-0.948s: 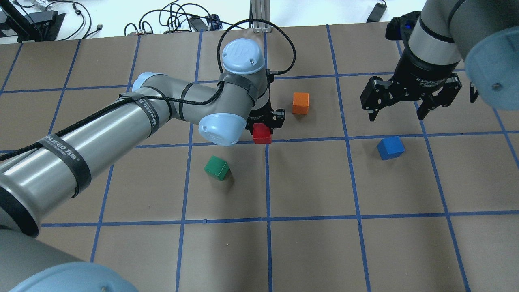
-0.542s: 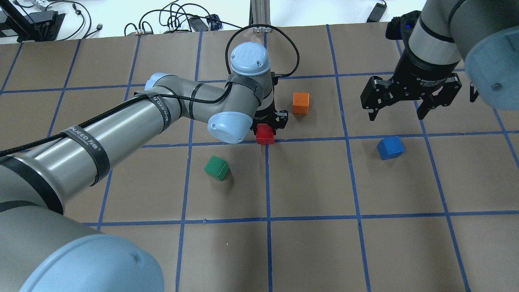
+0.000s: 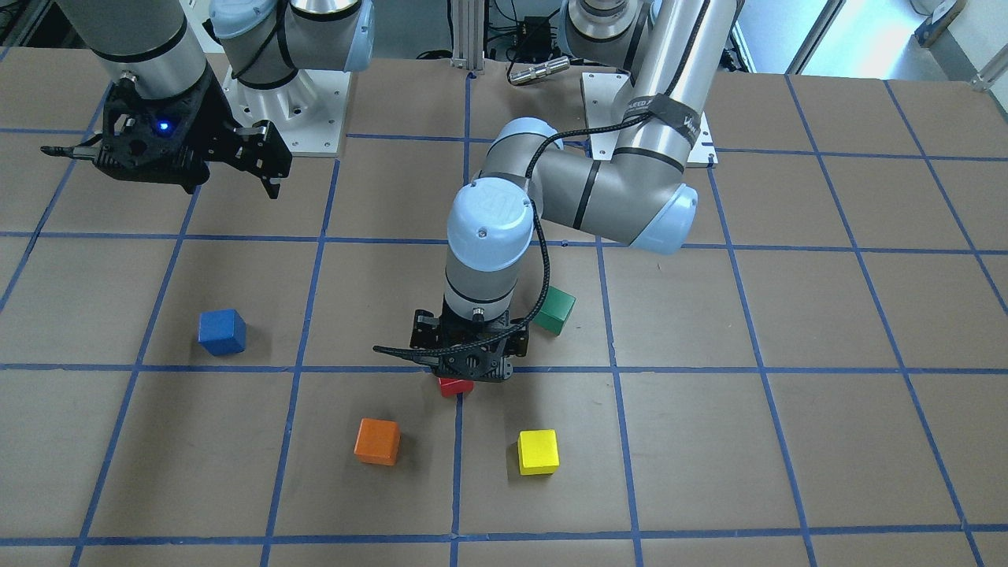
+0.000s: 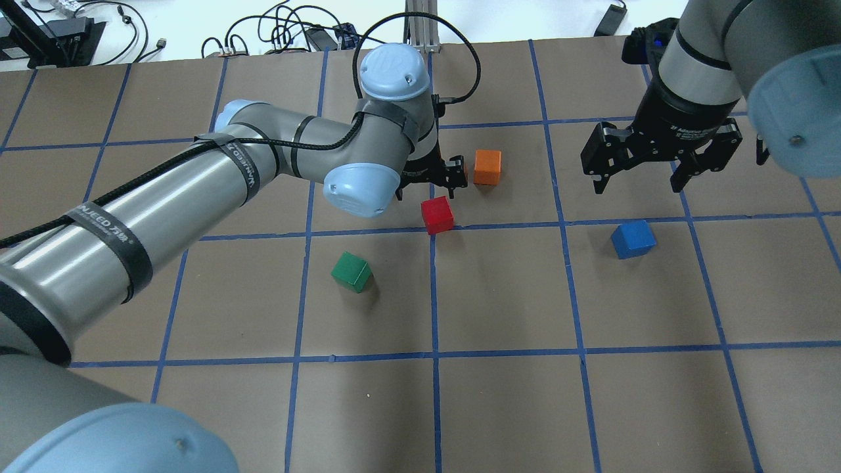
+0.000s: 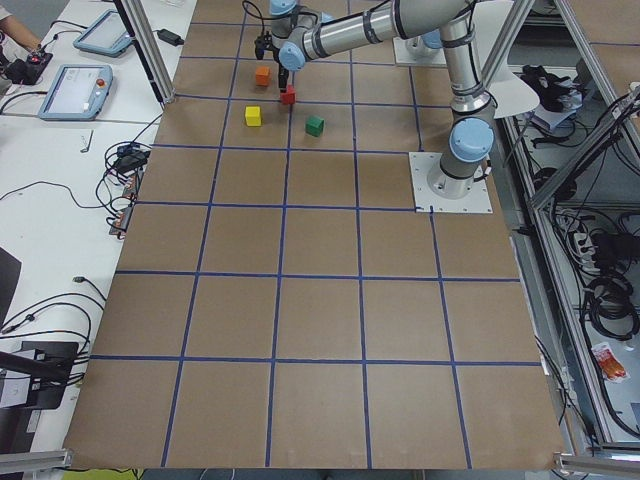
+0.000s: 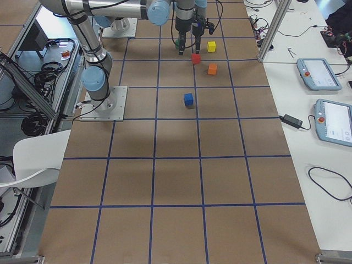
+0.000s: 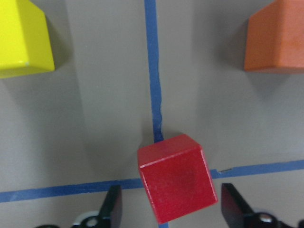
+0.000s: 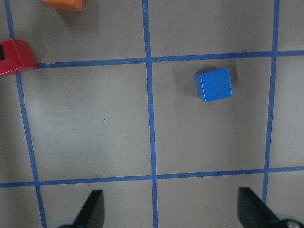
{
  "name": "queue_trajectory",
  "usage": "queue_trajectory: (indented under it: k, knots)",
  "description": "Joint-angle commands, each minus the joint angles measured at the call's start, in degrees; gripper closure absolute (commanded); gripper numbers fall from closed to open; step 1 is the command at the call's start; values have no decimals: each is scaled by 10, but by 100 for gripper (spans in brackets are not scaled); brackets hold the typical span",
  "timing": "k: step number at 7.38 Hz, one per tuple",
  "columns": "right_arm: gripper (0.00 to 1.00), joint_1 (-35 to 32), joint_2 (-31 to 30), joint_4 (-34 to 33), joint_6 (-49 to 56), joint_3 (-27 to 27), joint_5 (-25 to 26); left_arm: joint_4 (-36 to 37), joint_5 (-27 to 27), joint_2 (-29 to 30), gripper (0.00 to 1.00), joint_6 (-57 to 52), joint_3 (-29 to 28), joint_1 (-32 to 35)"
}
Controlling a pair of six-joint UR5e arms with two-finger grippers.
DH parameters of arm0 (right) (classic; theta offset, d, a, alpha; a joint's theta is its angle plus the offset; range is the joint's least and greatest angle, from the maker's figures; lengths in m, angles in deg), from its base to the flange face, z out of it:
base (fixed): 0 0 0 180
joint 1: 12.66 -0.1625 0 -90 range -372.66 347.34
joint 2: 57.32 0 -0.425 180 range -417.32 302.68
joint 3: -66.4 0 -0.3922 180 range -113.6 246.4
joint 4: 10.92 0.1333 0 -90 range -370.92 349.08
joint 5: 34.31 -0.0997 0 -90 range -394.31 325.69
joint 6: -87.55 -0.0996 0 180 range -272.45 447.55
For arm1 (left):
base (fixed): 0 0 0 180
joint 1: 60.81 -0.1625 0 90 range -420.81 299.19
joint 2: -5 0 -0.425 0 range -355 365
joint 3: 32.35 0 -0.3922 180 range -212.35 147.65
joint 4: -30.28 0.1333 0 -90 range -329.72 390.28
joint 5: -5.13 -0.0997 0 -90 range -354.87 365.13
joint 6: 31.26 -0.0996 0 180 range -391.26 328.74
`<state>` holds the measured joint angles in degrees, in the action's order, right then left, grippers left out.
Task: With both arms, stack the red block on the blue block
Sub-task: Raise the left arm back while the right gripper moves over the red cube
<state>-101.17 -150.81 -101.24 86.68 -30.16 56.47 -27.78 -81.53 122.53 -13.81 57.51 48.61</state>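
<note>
The red block point(image 4: 437, 215) sits on the table at a crossing of blue tape lines. My left gripper point(image 4: 427, 187) hangs open just above and behind it. In the left wrist view the red block point(image 7: 176, 177) lies between and below the spread fingers point(image 7: 111, 208), tilted to the lines. The blue block point(image 4: 633, 239) sits alone to the right. My right gripper point(image 4: 636, 184) is open and empty, hovering above the table just beyond the blue block point(image 8: 213, 84). From the front, the left gripper point(image 3: 471, 366) covers most of the red block point(image 3: 455, 386).
An orange cube point(image 4: 487, 167) stands just right of the left gripper. A green cube point(image 4: 352, 272) lies nearer the robot. A yellow cube point(image 3: 538, 452) lies beyond the red block, hidden in the overhead view. Brown paper with blue tape grid point(image 4: 499, 355) covers the table.
The left gripper held the red block above the table; it has now let go and drawn back with fingers apart. The block stands free, slightly further right. The right gripper has barely moved.
</note>
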Motion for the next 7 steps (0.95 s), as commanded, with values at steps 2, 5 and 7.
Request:
queue_trajectory:
  k: [2,5,7]
  knots:
    - [0,0,2,-40,-3,-23,-3,-138,-3,-98,0,-62,-32,-61]
    - [0,-14,52,-134,0,-58,-15,-240,-10,-204,0,-171,-28,-143]
    - [0,-35,83,-137,-3,-56,-69,-310,-54,-276,0,-208,-27,-169]
